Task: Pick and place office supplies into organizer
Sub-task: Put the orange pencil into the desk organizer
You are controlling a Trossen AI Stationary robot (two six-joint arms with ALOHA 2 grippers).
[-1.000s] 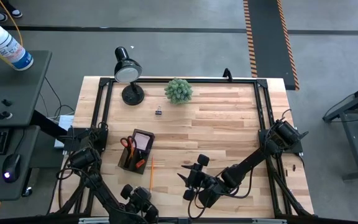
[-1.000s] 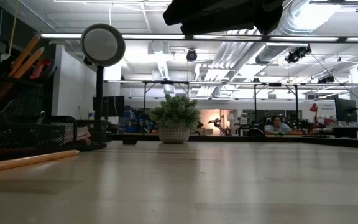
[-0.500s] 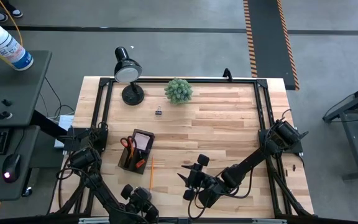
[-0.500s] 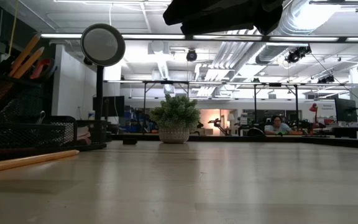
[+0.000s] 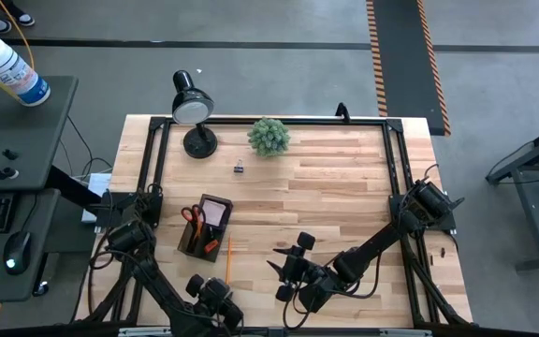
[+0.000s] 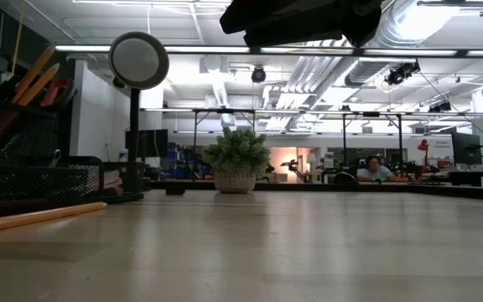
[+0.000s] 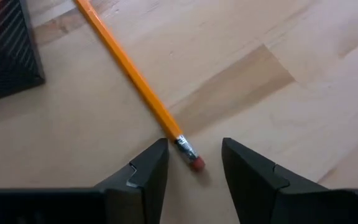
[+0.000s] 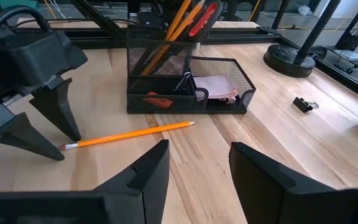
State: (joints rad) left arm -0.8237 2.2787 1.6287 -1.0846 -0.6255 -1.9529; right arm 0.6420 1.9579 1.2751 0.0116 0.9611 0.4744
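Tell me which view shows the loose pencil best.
The right wrist view: the whole pencil lies flat beside the organizer, eraser end between the left claw's open fingers. The left wrist view shows only its eraser half, the high view a thin sliver, the low view a foreshortened stretch.

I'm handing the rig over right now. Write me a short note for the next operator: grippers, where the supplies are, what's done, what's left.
Left gripper: open, low over the table, fingers either side of the eraser end of the loose pencil; nothing held.
Right gripper: open, empty, waiting near the front of the table and facing the organizer.
Done: scissors, pencils, sticky-note pad and orange marker are in the organizer.
Left: the loose pencil on the table beside the organizer, and the binder clip on the table toward the plant.
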